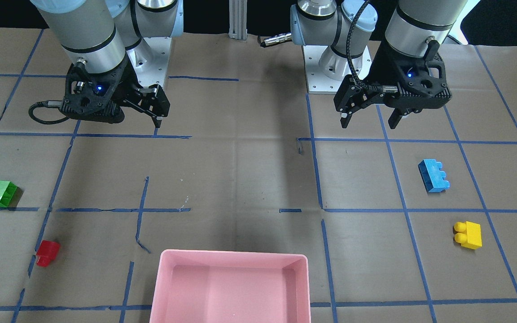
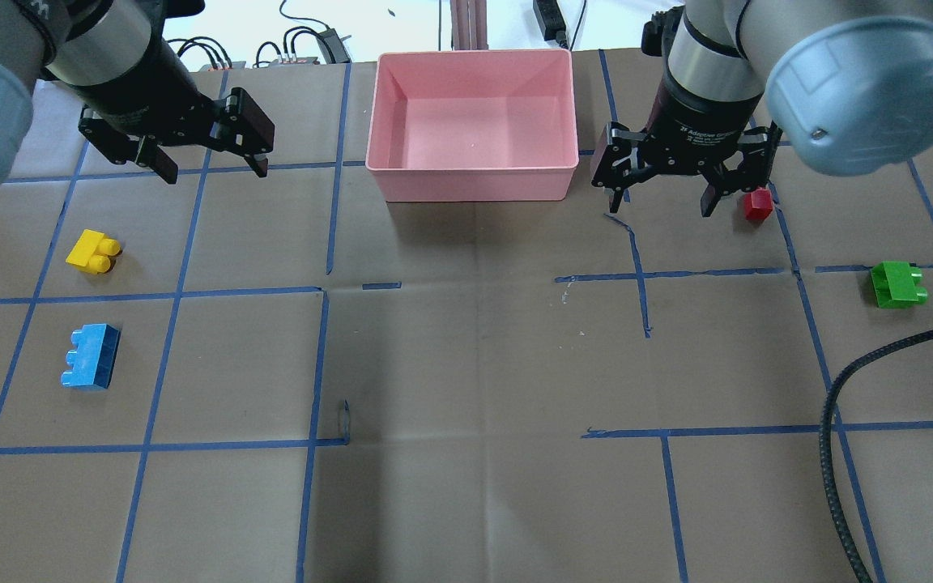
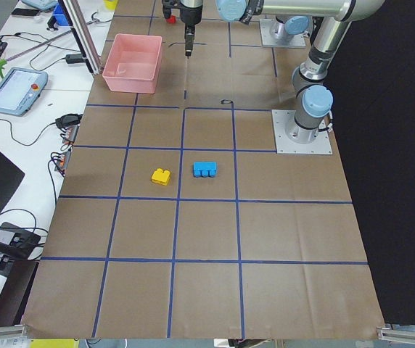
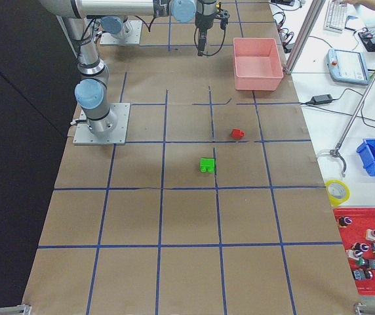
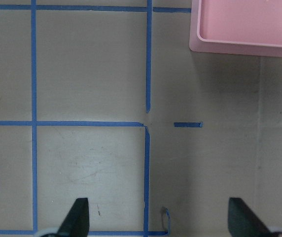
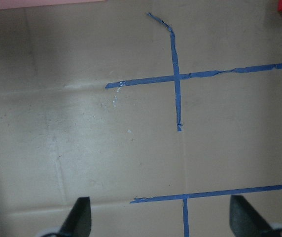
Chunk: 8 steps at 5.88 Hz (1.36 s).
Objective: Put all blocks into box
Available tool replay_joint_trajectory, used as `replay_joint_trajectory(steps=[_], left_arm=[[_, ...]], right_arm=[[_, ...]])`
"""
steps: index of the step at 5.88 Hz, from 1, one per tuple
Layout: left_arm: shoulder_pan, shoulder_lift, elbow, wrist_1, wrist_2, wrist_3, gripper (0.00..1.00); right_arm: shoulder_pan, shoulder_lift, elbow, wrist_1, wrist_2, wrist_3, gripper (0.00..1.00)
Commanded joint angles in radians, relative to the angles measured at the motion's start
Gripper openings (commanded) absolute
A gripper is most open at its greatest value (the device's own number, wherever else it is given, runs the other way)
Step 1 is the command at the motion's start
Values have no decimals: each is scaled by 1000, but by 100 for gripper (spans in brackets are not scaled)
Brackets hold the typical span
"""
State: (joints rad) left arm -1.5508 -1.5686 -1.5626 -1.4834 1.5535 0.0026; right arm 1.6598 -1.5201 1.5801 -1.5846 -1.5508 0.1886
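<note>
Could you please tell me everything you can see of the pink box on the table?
The pink box is a shallow rectangular tray, open at the top, with rounded corners and a thick rim. It looks like smooth plastic moulded in one piece. It stands upright and level on the brown paper-covered table, at the edge farthest from the robot and roughly midway along that edge. Its inside is empty. Nothing but the table touches it.

Paper-covered table (image 2: pixel 466 364), blue tape grid (image 5: pixel 33 64).
Pink box (image 2: pixel 475 174) mid far edge; yellow brick (image 2: pixel 92 252), blue brick (image 2: pixel 91 356) left end; red brick (image 2: pixel 757 204), green brick (image 2: pixel 897 284) right end.
</note>
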Motion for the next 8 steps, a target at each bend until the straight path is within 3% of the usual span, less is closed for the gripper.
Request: replay_joint_trajectory(steps=[1,8], left_arm=[[0,2,1,0,-1,0,100],[18,2,-2,-5,3,2,100]], right_arm=[[0,0,0,0,0,-1,100],[0,-5,12,3,-2,2,100]])
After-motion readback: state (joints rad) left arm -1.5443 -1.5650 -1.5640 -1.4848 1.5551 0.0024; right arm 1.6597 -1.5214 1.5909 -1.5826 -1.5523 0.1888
